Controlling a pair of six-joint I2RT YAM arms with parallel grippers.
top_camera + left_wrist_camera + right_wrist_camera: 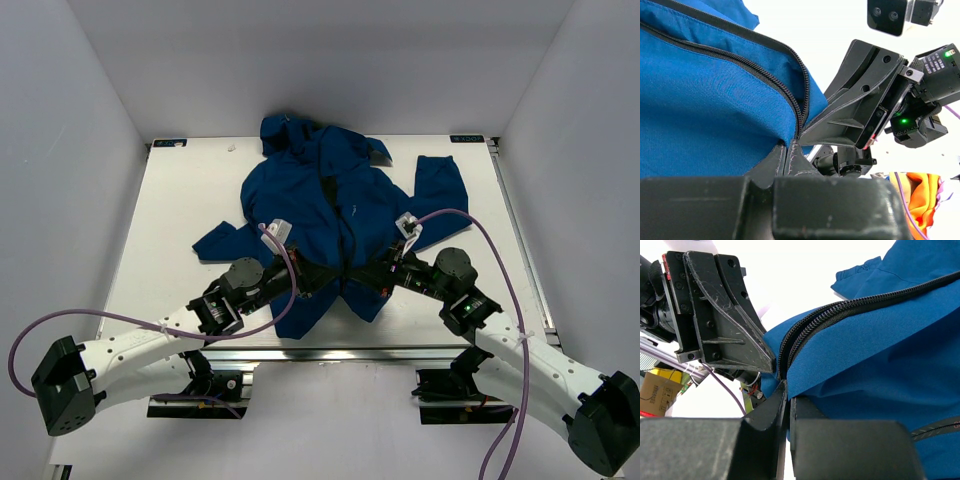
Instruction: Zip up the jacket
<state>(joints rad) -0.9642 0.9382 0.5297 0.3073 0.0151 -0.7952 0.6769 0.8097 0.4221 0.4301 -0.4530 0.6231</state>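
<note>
Fabric of the large dark blue hooded jacket [330,195] spreads out beyond your left gripper [790,152] and right gripper [785,390]. Each is clenched on its bottom hem, tip to tip, flanking the foot of the black toothed zipper [850,307], probably so both tracks sit taut and aligned for joining.

Your two arms: white shells, black joints, purple cables.
Your left arm [130,350] and right arm [530,355] are white tubes with black motor housings [60,385]; a purple cable [100,318] runs along each. The left gripper [772,366] has scuffed black wedge fingers [725,330] dotted with screw heads [730,262]; green lights [900,121] glow on the right arm's wrist.
</note>
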